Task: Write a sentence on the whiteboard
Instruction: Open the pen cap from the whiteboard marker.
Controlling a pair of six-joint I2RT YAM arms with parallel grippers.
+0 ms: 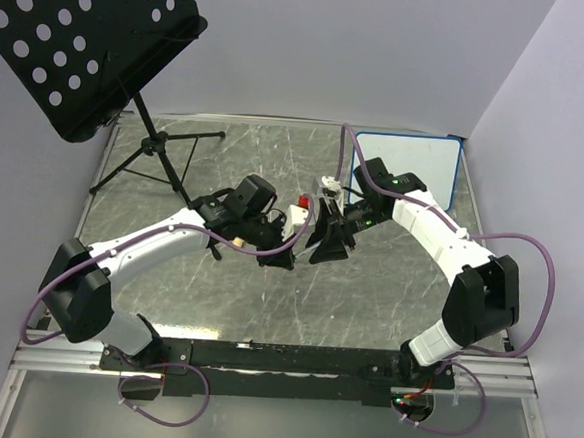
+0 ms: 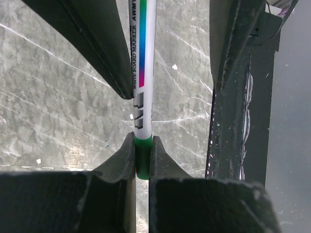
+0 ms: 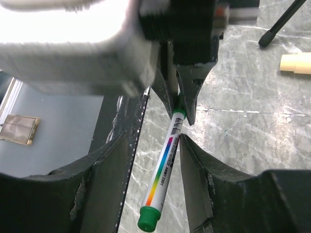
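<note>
My left hand [image 2: 142, 148] is clamped tight on one green end of the marker [image 2: 143, 73], above the surface [image 1: 226, 154]. My right hand [image 3: 154, 141] is part-open, fingers either side of the marker's barrel, not gripping it. The whiteboard [image 1: 422, 158] lies flat at the surface's far right corner.

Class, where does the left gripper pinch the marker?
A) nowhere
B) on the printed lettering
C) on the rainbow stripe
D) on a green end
D: the left gripper is shut on the marker at a green end, with stripe and lettering clear of its fingers.
</note>
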